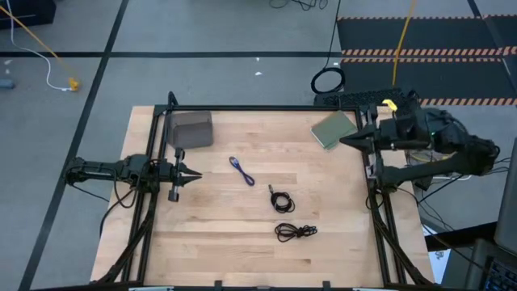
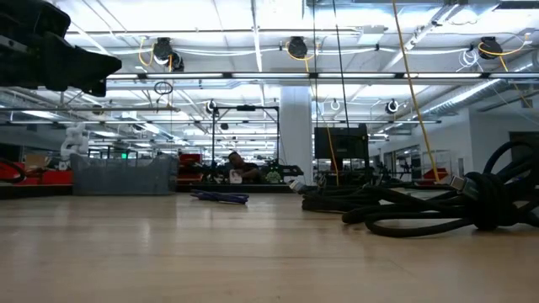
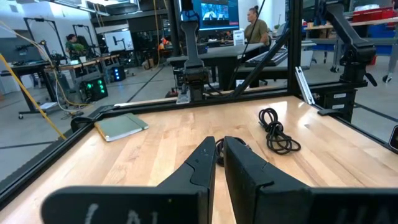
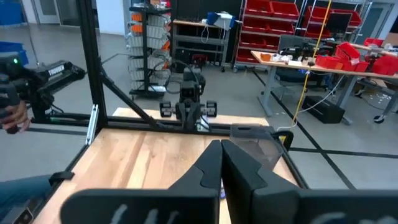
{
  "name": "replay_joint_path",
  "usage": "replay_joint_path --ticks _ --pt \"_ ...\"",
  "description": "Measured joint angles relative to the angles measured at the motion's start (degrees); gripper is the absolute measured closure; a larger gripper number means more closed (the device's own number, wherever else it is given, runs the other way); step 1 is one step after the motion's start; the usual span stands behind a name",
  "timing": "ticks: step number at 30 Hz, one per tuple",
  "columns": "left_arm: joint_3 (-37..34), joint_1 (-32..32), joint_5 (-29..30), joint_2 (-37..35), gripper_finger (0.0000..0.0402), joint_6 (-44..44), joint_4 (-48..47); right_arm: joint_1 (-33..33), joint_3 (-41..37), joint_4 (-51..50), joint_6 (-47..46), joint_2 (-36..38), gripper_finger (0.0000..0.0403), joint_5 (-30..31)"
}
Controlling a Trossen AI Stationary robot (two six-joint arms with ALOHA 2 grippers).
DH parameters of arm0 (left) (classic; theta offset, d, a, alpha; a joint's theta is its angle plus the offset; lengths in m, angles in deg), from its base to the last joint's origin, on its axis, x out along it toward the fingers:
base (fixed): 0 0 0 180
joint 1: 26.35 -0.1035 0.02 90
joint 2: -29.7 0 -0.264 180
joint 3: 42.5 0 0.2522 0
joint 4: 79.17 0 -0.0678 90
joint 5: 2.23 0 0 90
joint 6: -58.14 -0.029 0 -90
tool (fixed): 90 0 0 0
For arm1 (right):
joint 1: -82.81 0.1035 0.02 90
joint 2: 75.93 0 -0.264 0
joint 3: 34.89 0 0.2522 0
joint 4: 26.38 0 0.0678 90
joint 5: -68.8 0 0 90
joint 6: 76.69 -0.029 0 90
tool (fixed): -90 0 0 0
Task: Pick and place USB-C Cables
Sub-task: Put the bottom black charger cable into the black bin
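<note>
Three coiled cables lie flat on the wooden table. The blue-purple one (image 1: 241, 171) is nearest my left gripper. One black coil (image 1: 282, 200) lies at the table's middle and the other (image 1: 296, 232) nearer the near edge. The low view shows the blue-purple cable (image 2: 221, 197) farther off and black coils (image 2: 421, 206) close on the right. My left gripper (image 1: 195, 172) is shut near the left edge, pointing toward the cables; its wrist view shows a black coil (image 3: 277, 130) ahead of the gripper (image 3: 219, 155). My right gripper (image 1: 343, 142) is shut at the right edge, holding nothing.
A grey box (image 1: 191, 129) stands at the far left of the table, and a green pad (image 1: 334, 129) lies at the far right. A black frame rail (image 1: 266, 107) runs around the table. A black ring loop (image 1: 327, 81) lies on the floor beyond, and a yellow cord (image 1: 402, 40) hangs from the ceiling. People sit in the room behind.
</note>
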Motion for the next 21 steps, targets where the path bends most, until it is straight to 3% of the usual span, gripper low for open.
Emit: replay_joint_path --ticks 8,17,21 --pt "0.0 0.0 0.0 0.0 0.0364 0.0 0.0 0.0 11.4 -5.3 2.5 -5.4 0.0403 0.0" --pt "0.0 0.0 0.0 0.0 0.0364 0.1 0.2 0.0 12.4 -5.2 1.3 -7.1 0.0403 -0.2" --pt "0.0 0.0 0.0 0.0 0.0364 5.5 5.8 0.0 12.4 -3.4 0.1 -8.0 0.0403 -0.2"
